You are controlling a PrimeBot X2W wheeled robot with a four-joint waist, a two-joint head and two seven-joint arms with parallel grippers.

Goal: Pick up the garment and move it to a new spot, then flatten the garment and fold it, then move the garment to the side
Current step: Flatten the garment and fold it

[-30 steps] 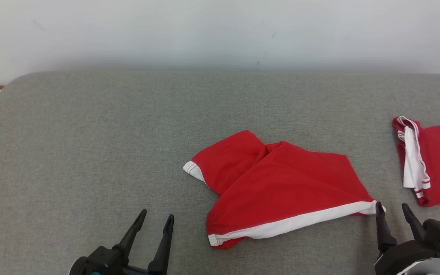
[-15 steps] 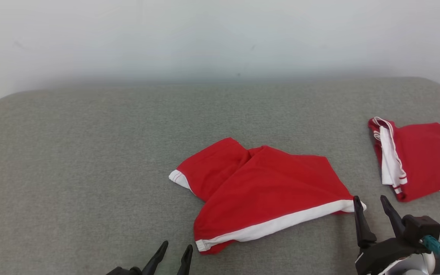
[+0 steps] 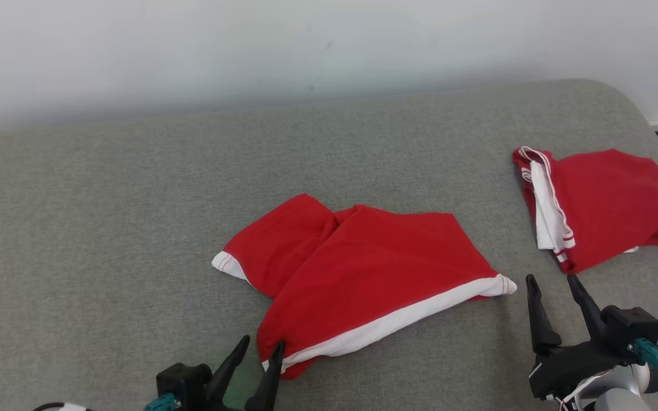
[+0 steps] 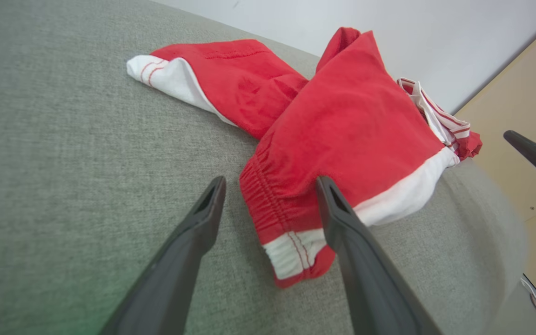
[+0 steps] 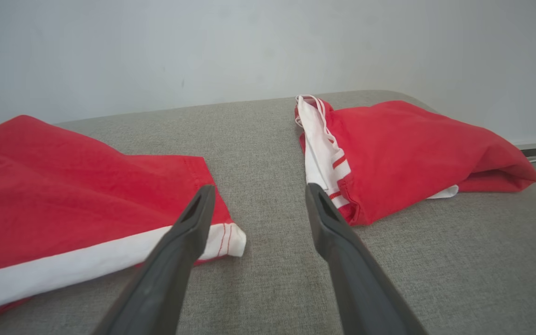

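Garment of red cloth with a white band along its near edge (image 3: 363,268) lies rumpled near the middle of the grey fabric cushion (image 3: 106,228). A 2nd red and white folded garment (image 3: 609,200) lies well apart, at the cushion's right end. The left gripper (image 3: 261,341) has its 2 fingers spread, with the first garment's gathered near-left corner between them; 1 second ago it stood clear to the left of that corner. The right gripper (image 3: 550,278) is spread wide and holds nothing, just beside the white band's right tip, which 1 finger met before. The head camera has swung right, so the whole scene sits further left
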